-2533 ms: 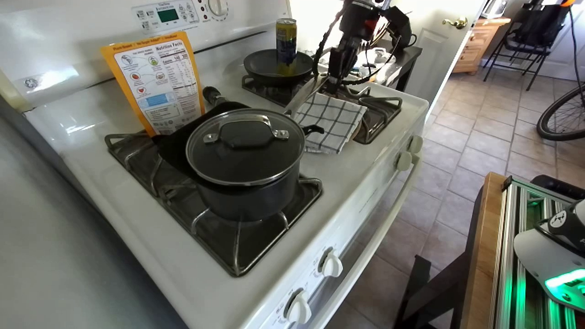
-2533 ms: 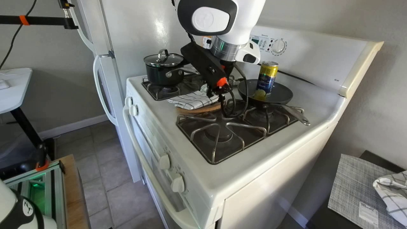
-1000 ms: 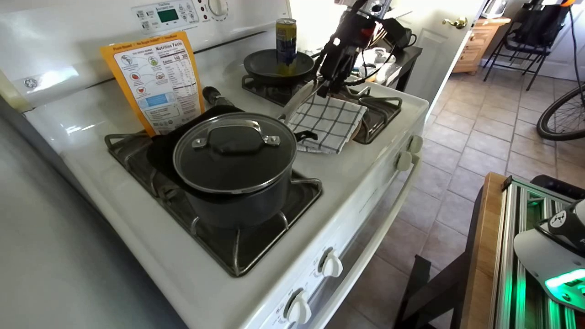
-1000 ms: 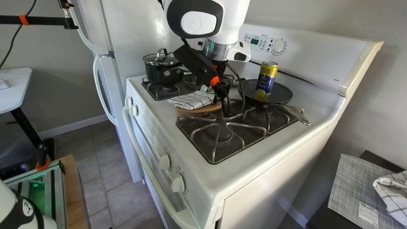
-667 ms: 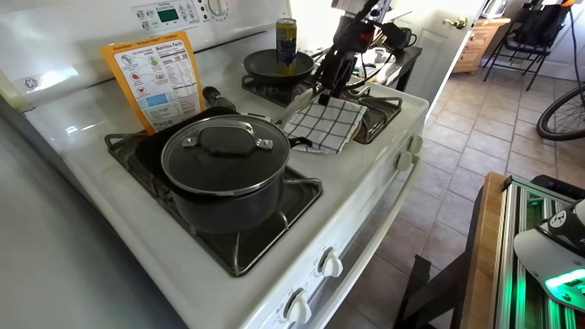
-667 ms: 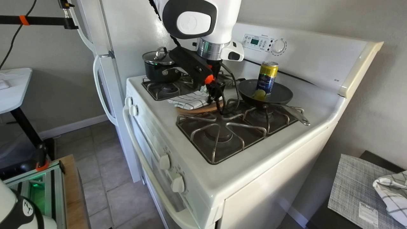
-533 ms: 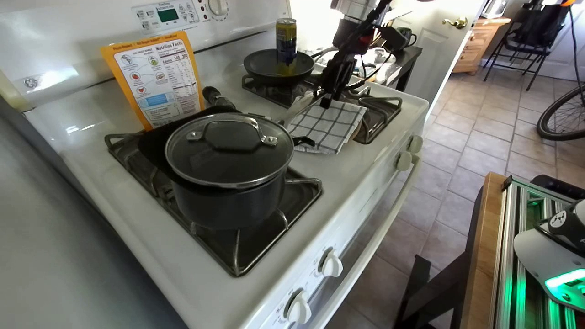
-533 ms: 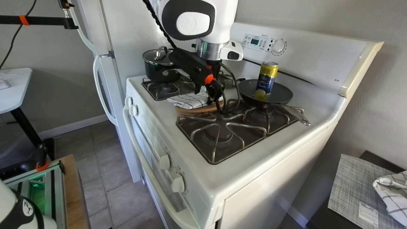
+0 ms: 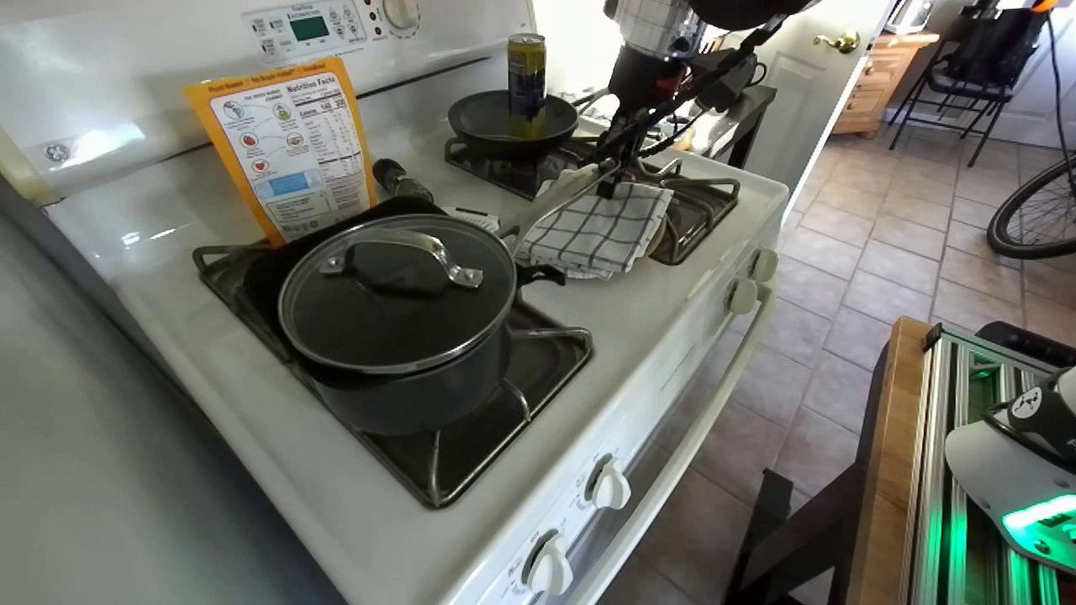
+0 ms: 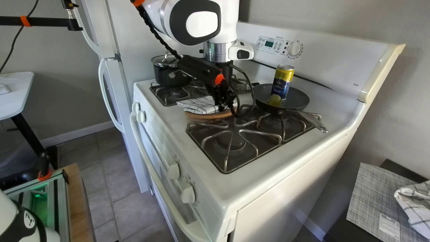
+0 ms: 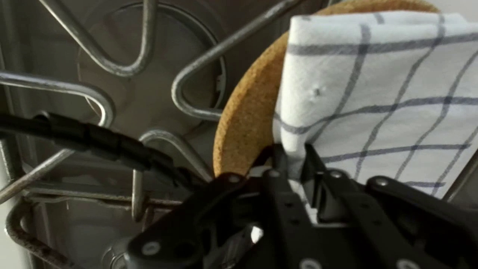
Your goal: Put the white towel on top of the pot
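The white towel [image 9: 601, 227] with dark check lines lies folded on a round cork trivet [image 11: 248, 127] between the burner grates. It also shows in an exterior view [image 10: 200, 105] and in the wrist view [image 11: 388, 89]. My gripper [image 11: 293, 157] points down at the towel's edge, and its fingers pinch a fold of it. The gripper shows dark in both exterior views [image 9: 609, 186] [image 10: 221, 107]. The dark pot [image 9: 420, 382] [image 10: 169, 75] with its glass lid stands on the grate beside the towel. Its long metal handle reaches close to my gripper; I cannot tell whether they touch.
A shallow dark pan [image 9: 471, 113] holding a yellow-blue can [image 9: 527, 84] stands at the back. An orange-edged package [image 9: 286, 160] leans behind the pot. A burner grate [image 10: 231, 137] lies beside the trivet. Another checked cloth [image 10: 416, 205] lies on a grey mat off the stove.
My gripper has come down to the towel and closed on its edge. The towel has shifted slightly. The pot has slid on its grate, away from the towel side.
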